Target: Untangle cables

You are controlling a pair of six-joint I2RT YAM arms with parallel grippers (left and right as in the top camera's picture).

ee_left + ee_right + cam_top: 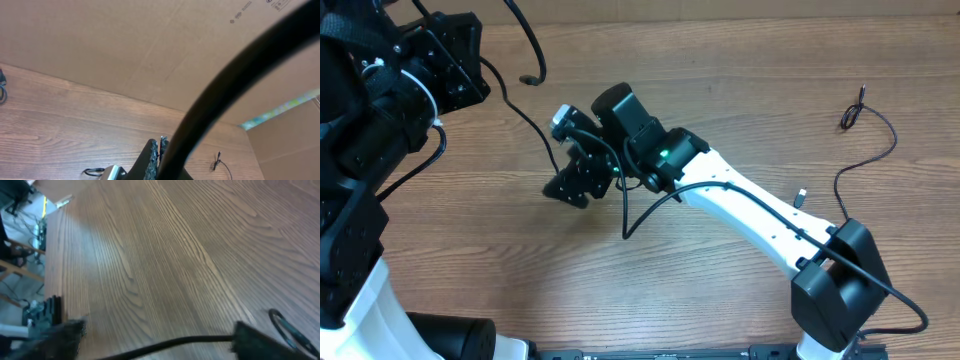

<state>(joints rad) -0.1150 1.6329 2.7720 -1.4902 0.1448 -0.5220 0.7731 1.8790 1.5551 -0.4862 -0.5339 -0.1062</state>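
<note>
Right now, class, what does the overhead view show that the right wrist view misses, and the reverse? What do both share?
Overhead only: the left arm, the right arm and a loose cable lying far right. Right wrist only: the table's edge, with clutter beyond it. Both: the wooden table, the open right gripper and a black cable running between its fingers.

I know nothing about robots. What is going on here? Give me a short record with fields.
Surface: wooden table
Left gripper: shut, at the table's left side
Right gripper: open, near the middle of the table, with a thin black cable running between its fingers
Other cable: lying loose on the right side of the table, touched by neither gripper
Job: untangling cables
</note>
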